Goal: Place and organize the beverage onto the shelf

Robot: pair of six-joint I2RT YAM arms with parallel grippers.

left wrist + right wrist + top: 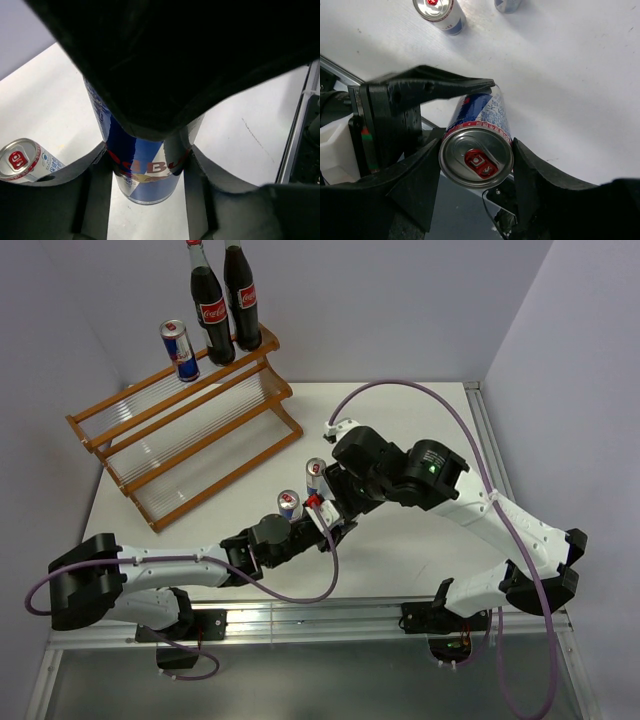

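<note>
**A:** From overhead I can't find the can the arms are holding.

**B:** The top view hides it under the right arm's wrist, mid-worktop toward the near edge. The right wrist view shows it plainly. The held can (479, 125) has its silver top and red tab facing the camera. The right gripper (476, 157) is closed on it just below the rim, a finger touching each side.

**A:** And the left?

**B:** The left gripper (147, 155) is clamped on the same can, lower down on the blue-and-silver wall. In that view a dark bulk fills the upper frame and hides the can's top.

**A:** The rest?

**B:** Only the overhead view shows it all. The shelf (230, 476) sits at the far-left corner of the worktop (420, 430). The cola bottles (212, 312) stand at the right end of its top tier, their tops cut off by the frame. The shelved can (180, 350) is just left of them. The far loose can (316, 477) and near loose can (290, 505) stand just beside the grippers.

**A:** Does the held can rest on the worktop?

**B:** No, it is held up clear of it.
</note>
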